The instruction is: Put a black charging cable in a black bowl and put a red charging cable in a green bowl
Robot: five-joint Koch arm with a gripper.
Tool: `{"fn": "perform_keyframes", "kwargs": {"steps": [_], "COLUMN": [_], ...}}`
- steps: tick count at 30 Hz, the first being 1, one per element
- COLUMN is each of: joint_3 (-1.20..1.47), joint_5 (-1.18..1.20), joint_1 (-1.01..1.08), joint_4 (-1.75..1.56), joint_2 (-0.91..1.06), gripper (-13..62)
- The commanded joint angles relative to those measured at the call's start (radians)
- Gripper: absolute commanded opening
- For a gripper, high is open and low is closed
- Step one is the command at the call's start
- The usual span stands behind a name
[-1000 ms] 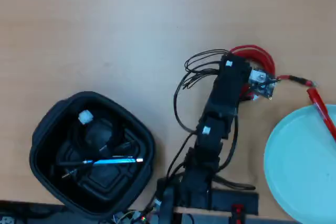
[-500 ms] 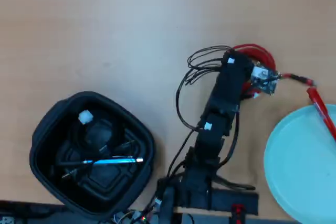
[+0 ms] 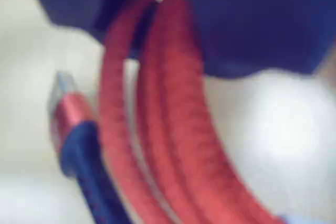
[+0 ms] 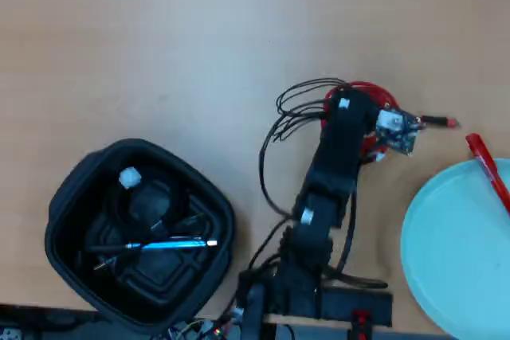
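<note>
The red charging cable [image 3: 173, 129] fills the wrist view, its loops running up between the two dark jaws of my gripper [image 3: 157, 3], and a red and black plug [image 3: 73, 124] hangs at the left. From overhead, the arm covers most of the coil [image 4: 374, 91]. The gripper [image 4: 360, 121] is shut on it, left of the green bowl [image 4: 462, 260]. Its plug end [image 4: 440, 123] trails to the right. The black charging cable [image 4: 151, 206], with its white tie [image 4: 129, 177], lies inside the black bowl [image 4: 80, 166] at the lower left.
A straight red stick [image 4: 488, 166] leans on the green bowl's upper rim. A blue pen-like object [image 4: 171, 243] lies in the black bowl. The arm's loose black wires [image 4: 279, 129] loop out to its left. The arm base [image 4: 311, 292] sits at the bottom edge.
The gripper has shifted left with the red cable. Coil and trailing plug end both slid left, away from the red stick and the green bowl.
</note>
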Motion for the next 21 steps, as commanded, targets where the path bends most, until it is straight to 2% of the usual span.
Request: {"fn": "perform_keyframes", "kwargs": {"steps": [1,7,11,21], "joint_3": [-0.043,-0.046,-0.046,-0.020], "joint_5": [0.002,-0.002,-0.014,-0.029], "joint_1": [0.000,0.014,0.083,0.431], "joint_4": [0.020,0.014,-0.006,-0.020], "joint_2": [0.209,0.485,0.595,0.606], "gripper": [-6.4,-6.5,-6.2,-6.7]}}
